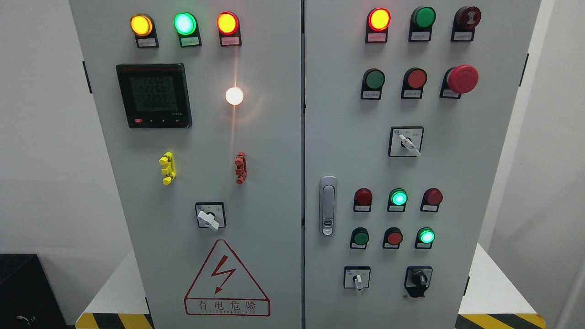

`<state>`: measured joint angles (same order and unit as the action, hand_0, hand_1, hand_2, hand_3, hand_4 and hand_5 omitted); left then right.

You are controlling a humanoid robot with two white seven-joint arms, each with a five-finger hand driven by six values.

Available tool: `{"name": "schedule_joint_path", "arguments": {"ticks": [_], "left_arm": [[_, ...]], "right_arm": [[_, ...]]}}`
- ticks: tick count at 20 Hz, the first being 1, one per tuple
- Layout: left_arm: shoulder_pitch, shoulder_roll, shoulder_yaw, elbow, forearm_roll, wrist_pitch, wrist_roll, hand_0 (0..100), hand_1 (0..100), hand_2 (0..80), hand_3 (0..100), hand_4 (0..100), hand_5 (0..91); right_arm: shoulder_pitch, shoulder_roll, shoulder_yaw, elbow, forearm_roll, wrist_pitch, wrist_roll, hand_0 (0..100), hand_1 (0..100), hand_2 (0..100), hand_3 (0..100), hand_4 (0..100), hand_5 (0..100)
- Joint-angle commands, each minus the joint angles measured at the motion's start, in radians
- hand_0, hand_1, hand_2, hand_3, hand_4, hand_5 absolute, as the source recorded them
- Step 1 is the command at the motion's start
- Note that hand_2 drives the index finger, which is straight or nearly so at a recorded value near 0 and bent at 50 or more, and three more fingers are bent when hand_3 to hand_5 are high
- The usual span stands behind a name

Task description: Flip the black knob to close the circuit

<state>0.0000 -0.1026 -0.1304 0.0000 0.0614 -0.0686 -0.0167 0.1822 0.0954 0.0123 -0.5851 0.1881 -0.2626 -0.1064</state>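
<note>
1. Neither of my hands showed in the head view, so I could not tell whether their fingers were apart, together or clamped on anything
2. The black knob [418, 278] sat at the lower right of the right-hand cabinet door [493, 183], last in the bottom row, just right of a small white-handled switch [357, 278]; it appeared untouched, so I judged the flip not yet begun
3. Its low place on the door suited a reach from my right arm, I judged, since that side comes in nearest to it
4. Lamps and push buttons were stacked in rows above it, with a lit green lamp [426, 236] just over the knob, probably so a change of state could be read near the control
5. The big red mushroom button [462, 78] stood far up the door, well apart, likely to keep it from a stray knock
6. The door latch [327, 206] lay to the left, out of the path
</note>
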Motion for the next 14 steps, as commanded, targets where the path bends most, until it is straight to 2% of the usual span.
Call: {"name": "schedule_joint_path", "arguments": {"ticks": [1,4,6,7,9,14], "left_arm": [[0.021,0.000,0.000,-0.023,0.000,0.000,0.000,12,56,0.0,0,0,0.0],[0.021,0.000,0.000,-0.023,0.000,0.000,0.000,12,56,0.0,0,0,0.0],[0.021,0.000,0.000,-0.023,0.000,0.000,0.000,12,56,0.0,0,0,0.0],[0.021,0.000,0.000,-0.023,0.000,0.000,0.000,12,56,0.0,0,0,0.0],[0.021,0.000,0.000,-0.023,0.000,0.000,0.000,12,56,0.0,0,0,0.0],[0.021,0.001,0.000,-0.023,0.000,0.000,0.000,12,56,0.0,0,0,0.0]], "right_arm": [[0.003,-0.005,0.083,-0.252,0.145,0.002,-0.044,0,0,56,81,70,61],[0.003,-0.008,0.060,-0.326,0.229,0.005,-0.076,0,0,64,86,75,68],[0.006,-0.006,0.006,-0.387,0.322,0.005,-0.107,0,0,75,93,79,76],[0.010,0.000,-0.020,-0.427,0.379,0.006,-0.111,0,0,76,94,80,78],[0.026,0.003,-0.054,-0.516,0.500,0.009,-0.113,0,1,84,99,84,85],[0.040,0.013,-0.112,-0.677,0.663,0.011,-0.104,0,2,87,100,88,89]]}}
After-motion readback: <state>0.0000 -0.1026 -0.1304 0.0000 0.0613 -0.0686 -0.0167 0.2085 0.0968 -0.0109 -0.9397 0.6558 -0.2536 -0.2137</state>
